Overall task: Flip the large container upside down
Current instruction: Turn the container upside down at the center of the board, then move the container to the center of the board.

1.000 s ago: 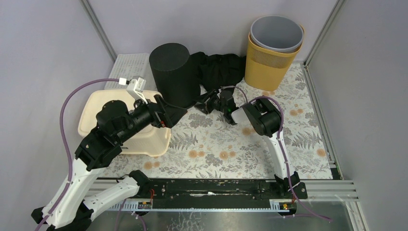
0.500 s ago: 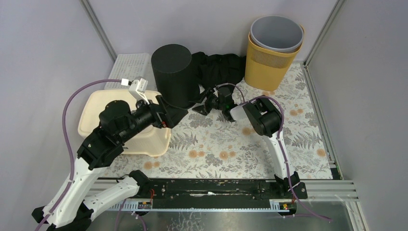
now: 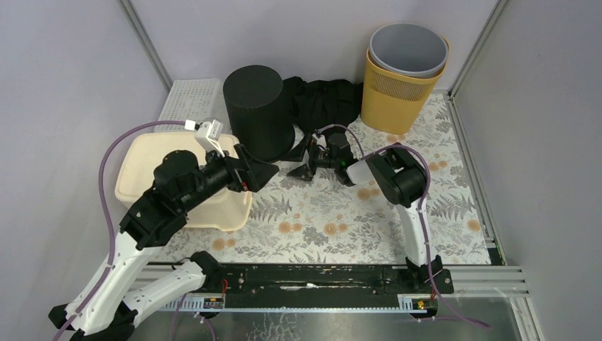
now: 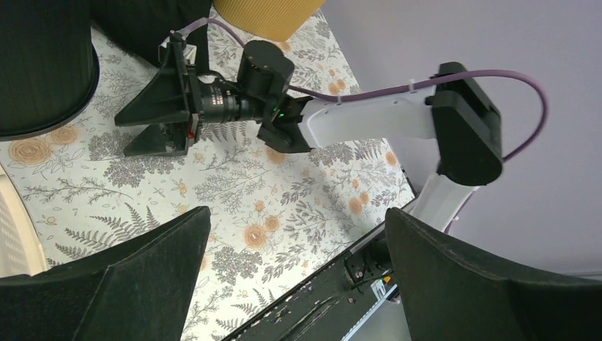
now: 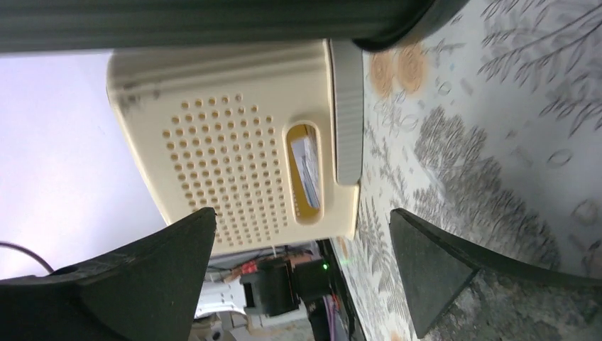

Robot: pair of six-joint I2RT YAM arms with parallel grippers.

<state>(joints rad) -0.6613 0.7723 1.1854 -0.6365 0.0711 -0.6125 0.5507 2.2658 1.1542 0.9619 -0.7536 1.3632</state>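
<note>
The right gripper (image 3: 302,159) has its jaws spread wide with nothing between them. It sits low over the flowered mat (image 3: 334,213), just beside the foot of the large black container (image 3: 257,106) and apart from it. The left gripper (image 3: 264,169) is spread just as wide and empty, hanging over the mat at the near side of the container, with its tips pointing towards the right gripper.

From above, the container stands near the middle of the mat's far edge. Its closed flat end is up and its wider rim is down on the mat. The left wrist view confirms the gap: a strip of bare mat lies between the right gripper's black fingers (image 4: 152,96) and the container's wall. It also shows the right arm's white link reaching back to the near edge.

The right wrist view looks the other way, under the container's rim, which runs along the top of the frame. It shows the perforated end wall of the cream basket (image 5: 234,163) with its handle slot; the top view shows neither the wall nor the slot.

The basket lies at the mat's left edge, partly covered by the left arm. A white slatted tray (image 3: 188,96) sits in the far left corner. A heap of black cloth (image 3: 326,99) lies just right of the container, and a yellow bin (image 3: 394,96) holding a grey bin (image 3: 408,50) stands at the far right corner.
</note>
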